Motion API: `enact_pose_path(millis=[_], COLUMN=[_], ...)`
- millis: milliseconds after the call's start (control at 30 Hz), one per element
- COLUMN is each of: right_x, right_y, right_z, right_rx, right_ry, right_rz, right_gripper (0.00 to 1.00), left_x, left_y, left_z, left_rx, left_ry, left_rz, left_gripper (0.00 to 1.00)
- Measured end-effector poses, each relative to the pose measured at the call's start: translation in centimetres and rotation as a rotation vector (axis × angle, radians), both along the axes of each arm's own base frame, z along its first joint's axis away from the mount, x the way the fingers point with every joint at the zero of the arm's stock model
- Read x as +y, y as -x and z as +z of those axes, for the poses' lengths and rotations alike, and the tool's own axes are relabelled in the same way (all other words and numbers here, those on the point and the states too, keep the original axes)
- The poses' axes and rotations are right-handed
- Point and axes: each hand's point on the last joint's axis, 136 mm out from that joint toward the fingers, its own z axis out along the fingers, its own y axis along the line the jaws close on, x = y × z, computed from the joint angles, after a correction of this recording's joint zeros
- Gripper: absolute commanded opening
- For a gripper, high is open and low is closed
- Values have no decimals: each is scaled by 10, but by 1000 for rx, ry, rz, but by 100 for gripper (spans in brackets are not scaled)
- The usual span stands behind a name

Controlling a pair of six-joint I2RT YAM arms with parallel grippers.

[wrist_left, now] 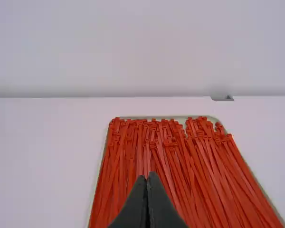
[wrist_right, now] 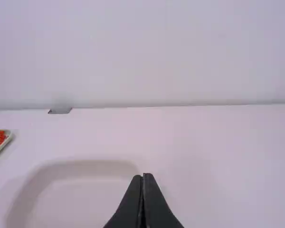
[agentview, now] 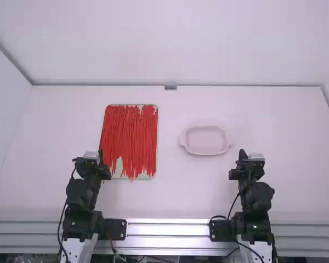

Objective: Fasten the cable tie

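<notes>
Landmark: the tray (agentview: 151,175), a pale rectangle lying flat on the white table (agentview: 274,120); every place below is given from it.
Cable ties (agentview: 129,139): red, heaped on the tray and covering nearly all of it. They lie side by side along its length, with the heads at the far end. Laid like this, the tails probably point towards your arms so that one can be drawn out singly.
Count, ties: too many and too overlapped to count; take it as many dozens, loosely.
Count, trays: one.
Dish (agentview: 205,139): one, white, with two handles. It stands beside the tray with a gap between, on the right arm's side, and has nothing in it. You may judge it to be the place for fastened ties.
Left gripper (wrist_left: 147,178): one, above the tray's near end at its left corner. The pincer is closed tight, finger against finger, with nothing between.
Right gripper (wrist_right: 142,176): one, well apart from the tray, on the near side of the dish. The pincer is likewise pressed closed and empty.
Arms: two, folded back near their bases. This looks like a rest pose rather than a reach.
Bracket (agentview: 170,87): one small grey piece at the table's far edge, beyond the tray.
Task state: no tie is lifted or looped yet. You would need to part a pincer before picking one.
</notes>
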Motion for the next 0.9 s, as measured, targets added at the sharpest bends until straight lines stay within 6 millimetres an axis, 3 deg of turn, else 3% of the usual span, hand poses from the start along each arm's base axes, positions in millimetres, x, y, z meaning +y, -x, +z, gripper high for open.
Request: enact_pose_path(millis=[400, 533, 900], right_x=[0, 1, 12], right_y=[-1, -1, -3], right_z=[-6, -11, -2], right_rx=[28, 78, 211], right_ry=[0, -5, -41], right_rz=[-1, 3, 46], right_gripper=[6, 10, 27], left_x=[0, -4, -10], left_y=[0, 1, 2], left_z=[-6, -7, 4], left_rx=[34, 84, 233], left_ry=[3, 9, 42], left_rz=[-3, -20, -50], left_gripper=[6, 10, 27])
